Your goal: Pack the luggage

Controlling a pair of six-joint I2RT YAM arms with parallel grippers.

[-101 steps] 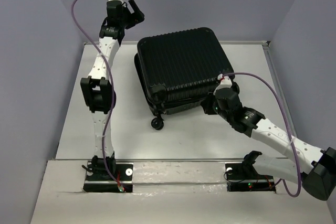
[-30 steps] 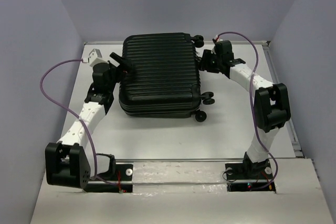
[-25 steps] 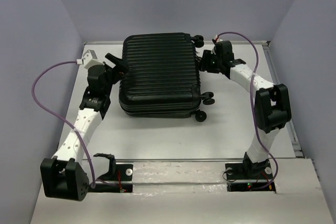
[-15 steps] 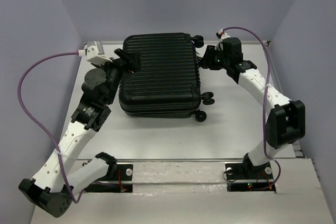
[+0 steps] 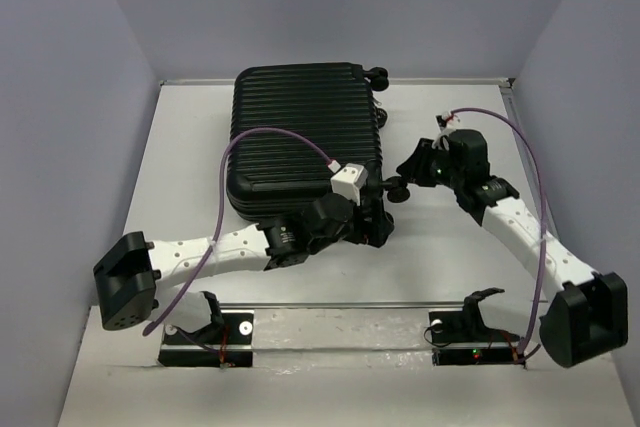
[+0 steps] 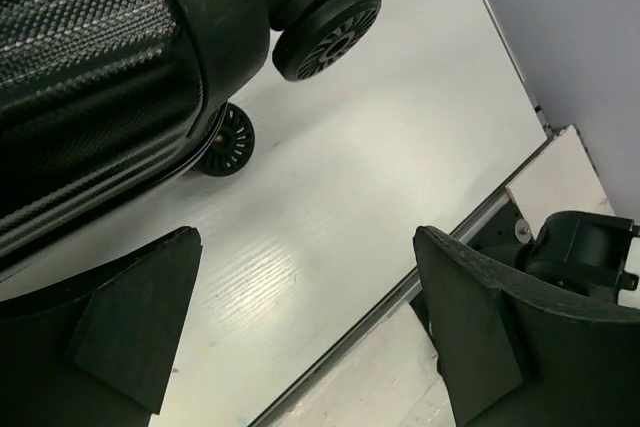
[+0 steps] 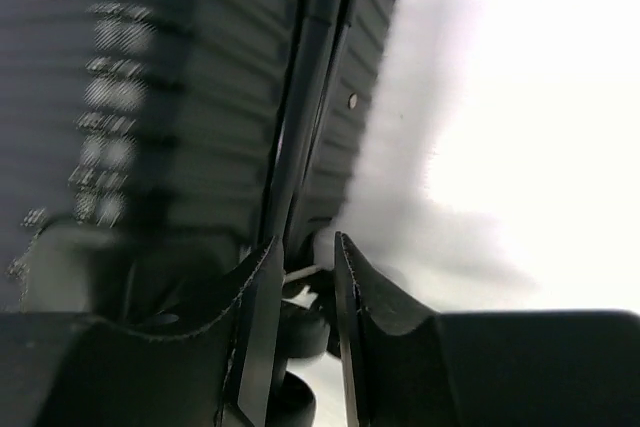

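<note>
top view: the black ribbed luggage lies closed and flat on the white surface, toward 12 o'clock and a little left of centre, with its wheels along the 3 o'clock side. the left arm stretches low across the near edge, a purple cable looping over the shell, and the left pincer sits at the luggage's 5 o'clock corner. the right arm reaches in from 4 o'clock, and the right pincer is just beside a wheel on the luggage's 3 o'clock edge.

left wrist view: the left pincer is spread wide, its black fingers at 7 and 5 o'clock with only bare surface between them. a rounded corner of the luggage fills 10 o'clock. one caster shows at 12 o'clock and a second caster just below the shell, resting on the surface.

right wrist view: the frame is blurred. the right pincer has its fingers drawn close, a slim gap showing between them. they point at the dark seam running down the luggage, which fills 9 to 12 o'clock. something small and pale sits in the gap, and it cannot be told whether the tips pinch it. bright surface lies at 2 o'clock.
</note>
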